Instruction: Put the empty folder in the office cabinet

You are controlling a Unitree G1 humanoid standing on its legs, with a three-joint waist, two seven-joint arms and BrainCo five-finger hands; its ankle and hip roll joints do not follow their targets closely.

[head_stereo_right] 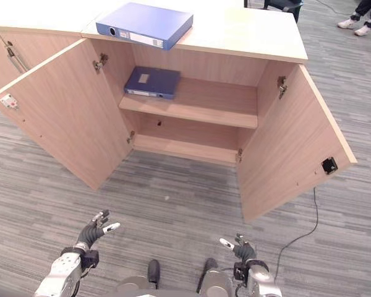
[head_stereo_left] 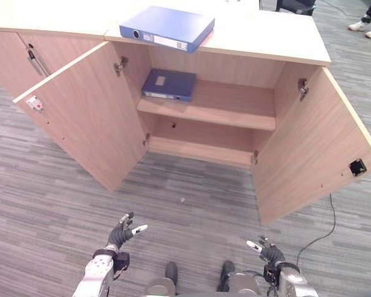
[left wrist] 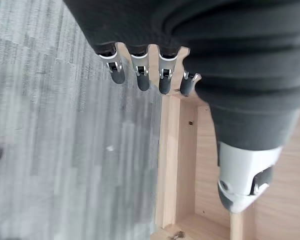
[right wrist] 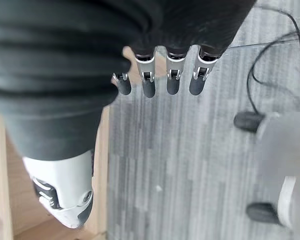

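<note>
A blue folder (head_stereo_left: 168, 27) lies flat on top of the wooden office cabinet (head_stereo_left: 260, 43), near its front edge. A second, darker blue folder (head_stereo_left: 169, 84) lies on the cabinet's upper shelf at the left. Both cabinet doors stand wide open. My left hand (head_stereo_left: 120, 234) hangs low over the floor, well in front of the cabinet, with relaxed fingers (left wrist: 141, 75) and nothing in it. At the lower right my right hand (head_stereo_left: 269, 252) is likewise open and holds nothing, its fingers (right wrist: 172, 77) straight.
The left door (head_stereo_left: 80, 114) and the right door (head_stereo_left: 315, 142) jut out toward me, with grey carpet (head_stereo_left: 191, 198) between them. The lower shelf (head_stereo_left: 201, 148) is bare. A person's shoes (head_stereo_left: 365, 28) show at the far right, beside a dark chair base (head_stereo_left: 295, 6).
</note>
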